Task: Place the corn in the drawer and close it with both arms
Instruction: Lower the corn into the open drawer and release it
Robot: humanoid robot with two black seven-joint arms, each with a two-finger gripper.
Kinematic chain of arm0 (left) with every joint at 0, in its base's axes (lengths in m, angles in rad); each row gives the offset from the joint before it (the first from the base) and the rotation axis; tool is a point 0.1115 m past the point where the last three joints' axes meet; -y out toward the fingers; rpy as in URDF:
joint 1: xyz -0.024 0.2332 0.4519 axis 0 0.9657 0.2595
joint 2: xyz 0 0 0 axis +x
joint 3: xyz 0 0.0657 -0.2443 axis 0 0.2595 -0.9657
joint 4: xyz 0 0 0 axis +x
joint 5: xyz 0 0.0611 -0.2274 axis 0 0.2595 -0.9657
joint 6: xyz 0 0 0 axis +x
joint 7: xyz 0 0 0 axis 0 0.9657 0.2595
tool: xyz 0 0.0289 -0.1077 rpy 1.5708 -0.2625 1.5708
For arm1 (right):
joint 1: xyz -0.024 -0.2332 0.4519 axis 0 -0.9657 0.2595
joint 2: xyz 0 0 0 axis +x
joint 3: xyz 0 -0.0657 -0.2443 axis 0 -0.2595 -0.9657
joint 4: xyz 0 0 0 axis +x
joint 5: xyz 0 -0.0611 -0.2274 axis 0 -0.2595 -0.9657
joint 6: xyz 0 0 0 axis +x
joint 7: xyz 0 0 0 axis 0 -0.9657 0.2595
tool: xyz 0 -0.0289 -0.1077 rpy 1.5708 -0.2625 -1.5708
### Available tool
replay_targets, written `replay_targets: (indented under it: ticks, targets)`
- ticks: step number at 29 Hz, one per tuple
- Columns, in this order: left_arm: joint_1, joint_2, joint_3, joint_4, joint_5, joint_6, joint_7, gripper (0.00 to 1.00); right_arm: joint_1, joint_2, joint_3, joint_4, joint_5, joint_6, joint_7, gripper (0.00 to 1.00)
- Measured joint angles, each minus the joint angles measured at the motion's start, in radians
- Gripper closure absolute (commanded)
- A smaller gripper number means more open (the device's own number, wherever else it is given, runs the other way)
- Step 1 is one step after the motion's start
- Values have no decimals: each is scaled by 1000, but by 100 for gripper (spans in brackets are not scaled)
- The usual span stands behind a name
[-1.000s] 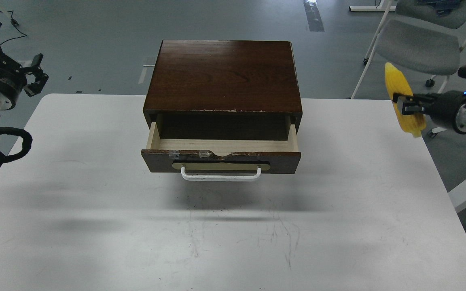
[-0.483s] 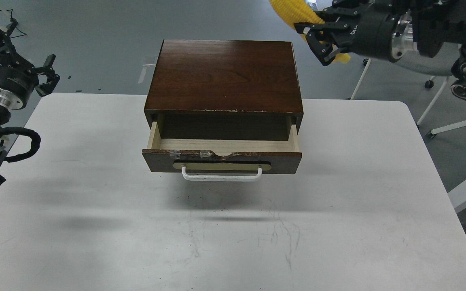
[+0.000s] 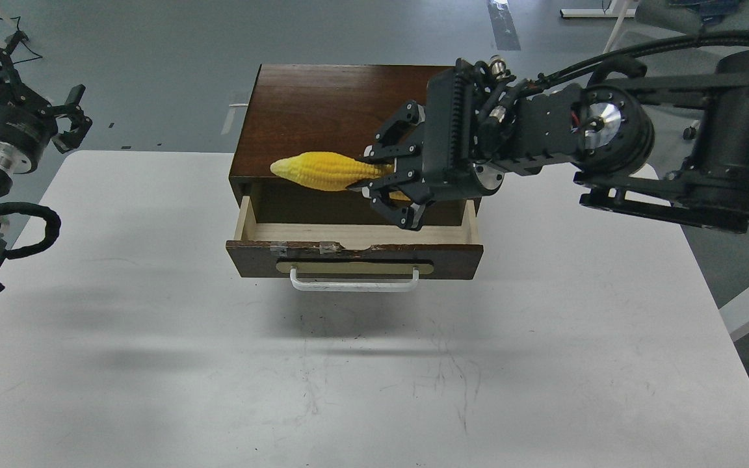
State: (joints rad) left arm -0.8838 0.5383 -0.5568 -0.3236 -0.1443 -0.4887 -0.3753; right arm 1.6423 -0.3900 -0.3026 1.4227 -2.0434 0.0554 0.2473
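Observation:
The drawer stands pulled open from the dark brown cabinet; its pale wood inside shows and is empty. My right gripper is shut on the thick end of the yellow corn. It holds the cob level, tip pointing left, above the open drawer at the cabinet's front edge. My left gripper hangs at the far left, off the table's back left corner, well away from the drawer; its fingers look spread and empty.
The white table carries the cabinet at its back middle. The white bar handle faces me. Office chairs stand beyond the table's right side. My right arm crosses above the table's back right.
My right arm has swung the corn from the upper right down and left to just above the open drawer, with the cob now level. My left gripper has barely moved.

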Motion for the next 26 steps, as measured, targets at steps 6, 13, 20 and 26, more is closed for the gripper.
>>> replay_targets:
  ticks: [6, 13, 20, 26]
  targets:
    - [3, 11, 1, 0, 0, 0, 0, 2, -4, 38, -12, -68, 2, 1, -1, 62]
    - [9, 13, 2, 0, 0, 0, -3, 2, -15, 48, -12, -76, 7, 1, -1, 31]
    - [5, 12, 2, 0, 0, 0, 3, 2, -38, 42, -10, -73, 9, 0, -1, 28]
    - [3, 12, 1, 0, 0, 0, 1, 2, -34, 24, 20, -75, 24, -3, 0, 16]
